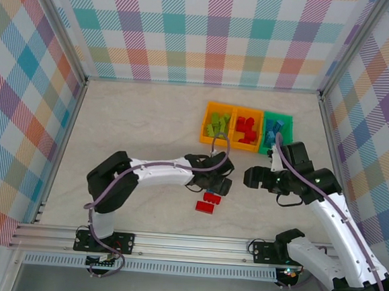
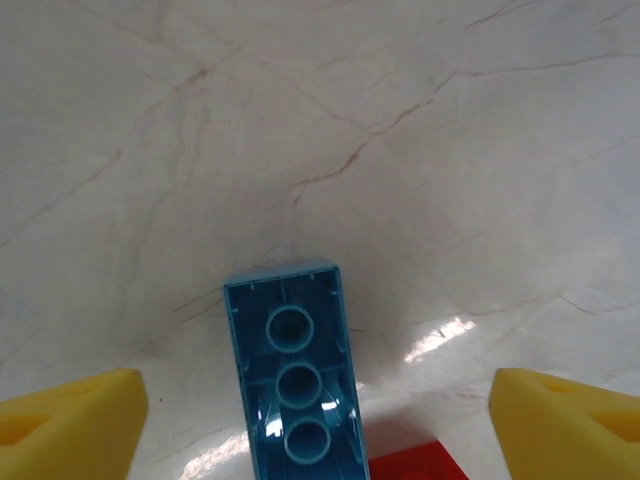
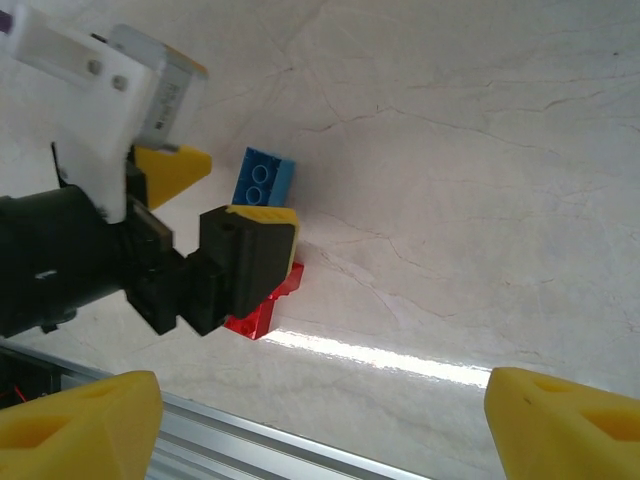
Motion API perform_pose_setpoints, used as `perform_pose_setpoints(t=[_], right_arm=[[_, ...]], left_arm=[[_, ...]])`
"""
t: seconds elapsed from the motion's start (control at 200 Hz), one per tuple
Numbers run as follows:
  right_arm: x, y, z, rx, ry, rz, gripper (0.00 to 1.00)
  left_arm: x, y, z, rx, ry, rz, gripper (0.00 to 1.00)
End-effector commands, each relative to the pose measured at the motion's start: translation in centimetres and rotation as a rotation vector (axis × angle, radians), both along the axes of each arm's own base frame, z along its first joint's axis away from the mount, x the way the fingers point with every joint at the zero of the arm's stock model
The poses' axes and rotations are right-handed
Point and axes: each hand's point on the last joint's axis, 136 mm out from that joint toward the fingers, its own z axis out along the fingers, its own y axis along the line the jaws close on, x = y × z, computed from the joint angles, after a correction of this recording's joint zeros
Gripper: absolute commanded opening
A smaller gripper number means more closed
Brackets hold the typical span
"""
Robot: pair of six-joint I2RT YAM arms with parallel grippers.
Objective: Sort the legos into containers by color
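While left gripper [image 2: 318, 420] gapes released, blue lego [image 2: 290, 330] sits between jaws, touching neither

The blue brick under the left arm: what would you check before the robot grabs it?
1. The blue brick lies in the gap between the left fingers: ok.
2. The left fingers are open, clear of the brick on both sides: ok.
3. The red brick is out of the grasp: cannot tell; it sits close beside the blue one.
4. The green bin already holds blue bricks, so the target is plain: ok.
5. The right fingers are open, empty and apart from the left arm: ok.
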Motion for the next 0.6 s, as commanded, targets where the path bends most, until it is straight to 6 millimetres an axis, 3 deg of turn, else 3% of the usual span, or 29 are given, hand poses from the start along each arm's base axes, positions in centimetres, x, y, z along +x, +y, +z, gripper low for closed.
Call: perform_pose_setpoints(t=[0.0,0.175,0.31,0.37,0.455,0.595], right_arm=[[0.2,0.5,0.1,0.028,-0.013,0.005,0.85],[0.3,0.5,-0.2,0.024,-0.012,0.008,0.86],[0.5,0.4,0.4,0.037,-0.046,-0.005,0.86],[0.7,0.2,1.0,0.039,-0.074,-0.022,0.87],[1.3,-0.5,2.3,0.035,-0.151,-0.062,0.88],[2.5,-3.2,5.2,0.008,-0.333,-0.22,0.89]], left_arm=[[0.6,0.3,-0.9,0.041,-0.008,0.06,0.76],[0.5,-0.1,-1.8,0.042,0.001,0.064,0.35],[0.7,-0.8,-0.7,0.006,-0.028,0.046,0.2],[1.0,-1.9,1.0,-0.042,-0.056,0.022,0.19],[1.6,-4.6,4.8,-0.16,-0.118,-0.052,0.19],[4.3,-9.4,11.1,-0.296,-0.299,-0.153,0.19]])
